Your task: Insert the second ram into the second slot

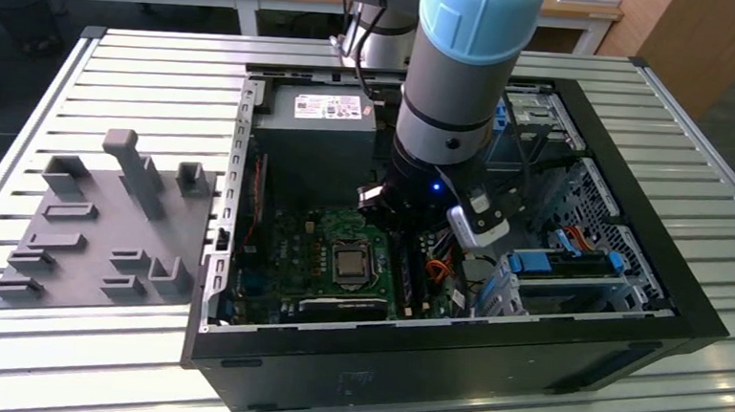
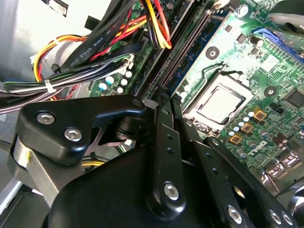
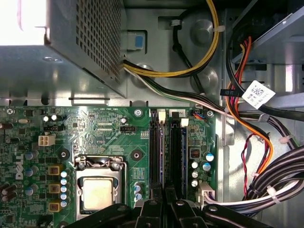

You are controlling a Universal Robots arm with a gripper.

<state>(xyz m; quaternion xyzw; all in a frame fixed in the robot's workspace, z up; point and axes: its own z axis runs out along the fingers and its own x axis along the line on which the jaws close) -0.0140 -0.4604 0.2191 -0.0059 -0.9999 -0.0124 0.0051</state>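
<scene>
Second ram (image 3: 162, 156) – a thin blue circuit stick – stands on edge among the dark memory slots of a green motherboard (image 3: 95, 128), inside an open black computer case (image 1: 667, 311) lying on its side on a slatted metal counter (image 1: 134, 67). In the second wrist view the stick (image 2: 190, 59) shows as a narrow blue strip running away from the tool's tip along the slots. The tool (image 3: 164, 192) reaches down from a grey and light-blue robot arm (image 1: 458, 87) into the case; its black fingers (image 3: 154, 202) are drawn nearly together, one on each side of the stick's near end, closed on it. In the second wrist view the tool (image 2: 164, 95) narrows to a slim point right over the slot line. Beside the slots sits the square silver processor socket (image 3: 97, 192), with a perforated metal power supply (image 3: 61, 47) beyond the board. Bundles of black, orange, yellow and red cables (image 3: 266, 137) run along the other side of the slots – near the tool but apart from it. On the exterior view's left a grey plastic fixture tray (image 1: 97, 237) with upright pegs lies on the counter beside the case.
</scene>
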